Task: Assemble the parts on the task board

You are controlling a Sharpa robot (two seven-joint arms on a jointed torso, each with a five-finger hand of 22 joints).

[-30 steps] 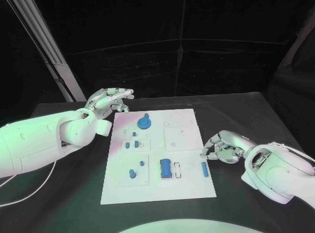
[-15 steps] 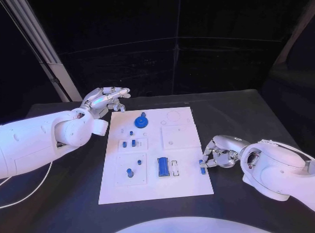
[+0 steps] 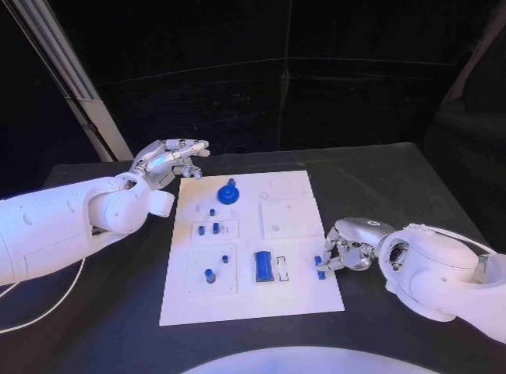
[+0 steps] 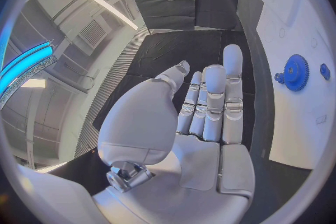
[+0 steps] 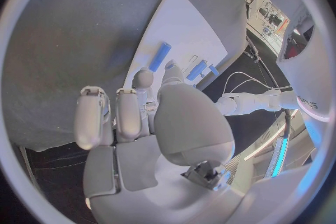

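Blue plastic bar (image 3: 318, 267) lies flat at the right edge of the white board (image 3: 253, 300), long axis running along the board's length, near to far. Right hand (image 3: 345, 254) sits just beside it on the outer side, fingers curled in toward the bar; fingertips look to be at or on it, but whether they pinch it I cannot tell. In the right wrist view the same bar (image 5: 160, 56) lies just beyond the fingertips (image 5: 143, 78), pointing away from the palm. Judgement: right hand is much the nearer, and the bar lies inward of it, toward the board's middle.

Left hand (image 3: 168, 161) hovers off the board's far left corner, fingers fairly straight and close together, holding nothing.

Other pieces: broad blue block (image 3: 262, 266) standing in a slot mid-board, well inside of the bar; toothed gear (image 3: 228, 192) near the far end, round and ridged; small blue pegs (image 3: 210, 228) in the left-hand panels. Board is smooth, matt, shallowly recessed; worktop (image 3: 410, 187) is black, dull cloth-like. Hands are silvery metal, arms glossy white.
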